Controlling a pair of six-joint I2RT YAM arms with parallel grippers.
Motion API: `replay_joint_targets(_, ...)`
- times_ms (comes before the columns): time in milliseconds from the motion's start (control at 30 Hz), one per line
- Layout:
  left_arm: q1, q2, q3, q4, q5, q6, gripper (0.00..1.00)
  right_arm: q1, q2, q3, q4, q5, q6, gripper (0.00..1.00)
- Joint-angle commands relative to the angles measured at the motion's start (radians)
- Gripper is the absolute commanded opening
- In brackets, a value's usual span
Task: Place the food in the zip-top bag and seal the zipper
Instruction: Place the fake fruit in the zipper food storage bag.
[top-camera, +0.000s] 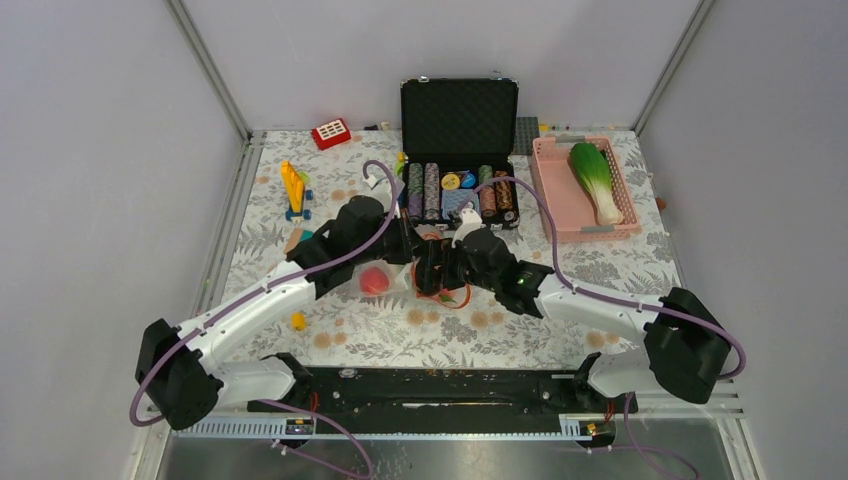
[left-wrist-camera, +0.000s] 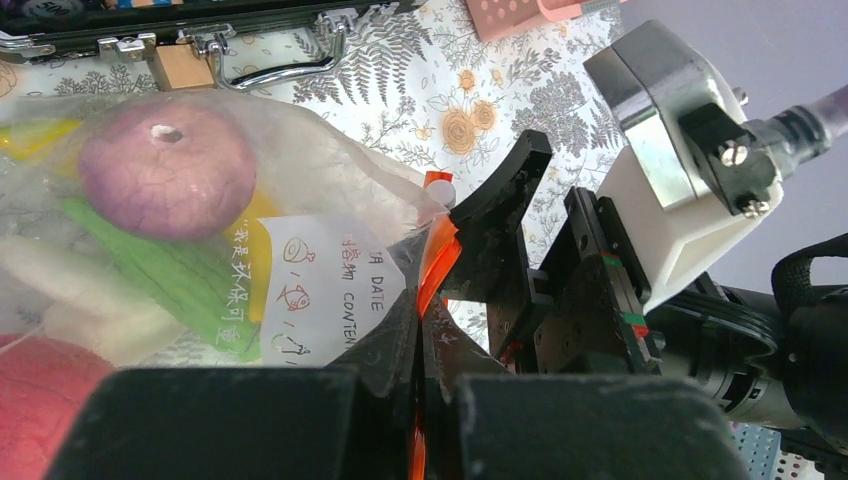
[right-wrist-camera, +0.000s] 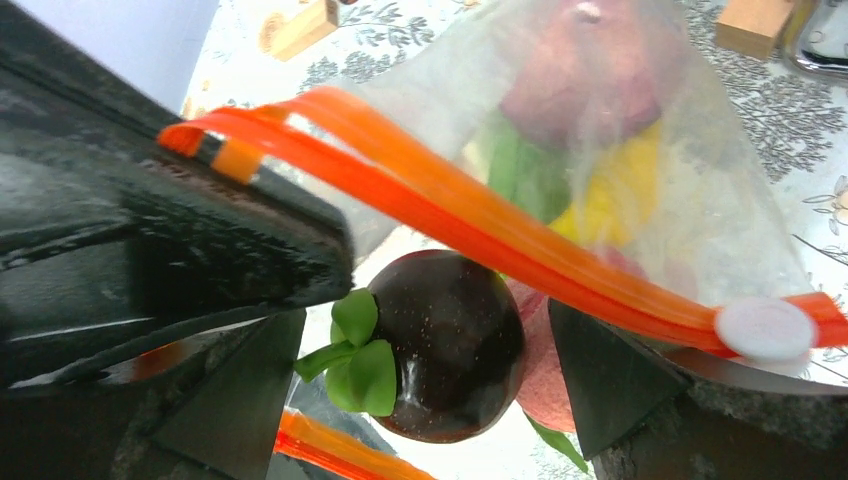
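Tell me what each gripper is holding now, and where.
The left gripper is shut on the zipper at the bag's mouth. The right gripper is open and holds nothing; a dark purple fruit sits ungripped between its fingers.

I noted my left gripper (top-camera: 408, 262) and right gripper (top-camera: 441, 272) together at mid-table on the zip-top bag (top-camera: 397, 285), red fruit (top-camera: 375, 281) showing through, cabbage (top-camera: 595, 178) lying apart in the pink basket (top-camera: 546, 190).
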Motion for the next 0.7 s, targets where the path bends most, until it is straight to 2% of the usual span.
replay_joint_targets(0, -0.033, -0.043, 0.004, 0.068, 0.055, -0.030, 0.00, 0.023, -0.058, 0.052, 0.114, -0.072, -0.010, 1.00)
replay_joint_targets(200, -0.032, -0.087, 0.007, 0.056, 0.038, -0.030, 0.00, 0.023, -0.053, 0.097, 0.120, -0.108, -0.020, 1.00)
replay_joint_targets(300, -0.032, -0.110, 0.005, 0.042, 0.017, -0.031, 0.00, 0.022, -0.060, 0.141, 0.065, -0.108, -0.054, 1.00)
replay_joint_targets(667, -0.006, -0.127, 0.008, 0.017, -0.021, -0.046, 0.00, 0.023, -0.183, 0.221, -0.188, 0.062, -0.194, 1.00)
